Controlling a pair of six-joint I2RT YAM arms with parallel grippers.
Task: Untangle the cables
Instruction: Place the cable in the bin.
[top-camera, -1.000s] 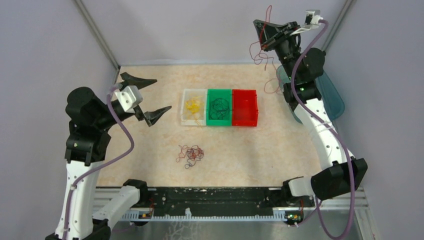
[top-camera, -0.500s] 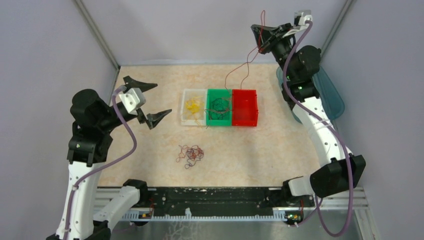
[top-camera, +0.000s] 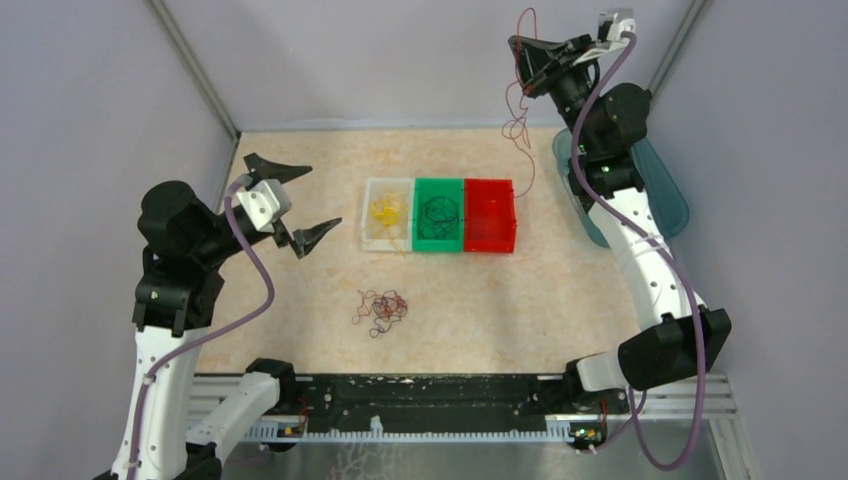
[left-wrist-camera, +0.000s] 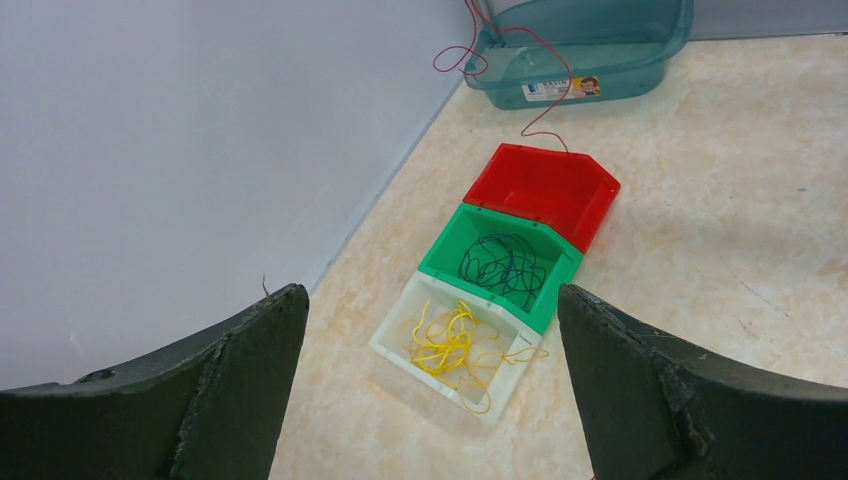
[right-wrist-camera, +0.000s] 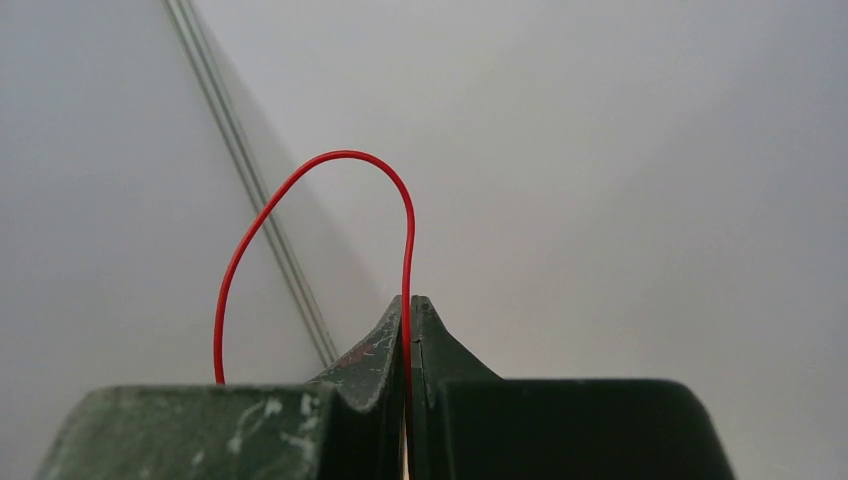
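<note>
- High at the back right corner, the right gripper (right-wrist-camera: 410, 304) is pinched together on one red wire (top-camera: 517, 128). The strand's long axis runs near vertical below the claw, and its lower end dangles just beside the red bin's far right corner.
- Left gripper (top-camera: 326, 195): jaws wide apart, nothing in them, poised left of the bin row. It is the nearer arm to the floor tangle.
- Teal tub (top-camera: 668, 200): right table edge, behind the right arm. Contents unreadable from here, possibly none.
- Bin row, walls touching, left to right:
  - clear bin (top-camera: 367, 215): yellow wires (top-camera: 386, 211)
  - green bin (top-camera: 438, 244): dark wires (top-camera: 438, 212)
  - red bin (top-camera: 490, 215): looks empty
- Tangle (top-camera: 380, 312): red and dark strands knotted on the table (top-camera: 560, 290), between the bins and the arm bases.
- Judgement: the red bin lies below and slightly left of the claw, so lowering the strand in looks next.
</note>
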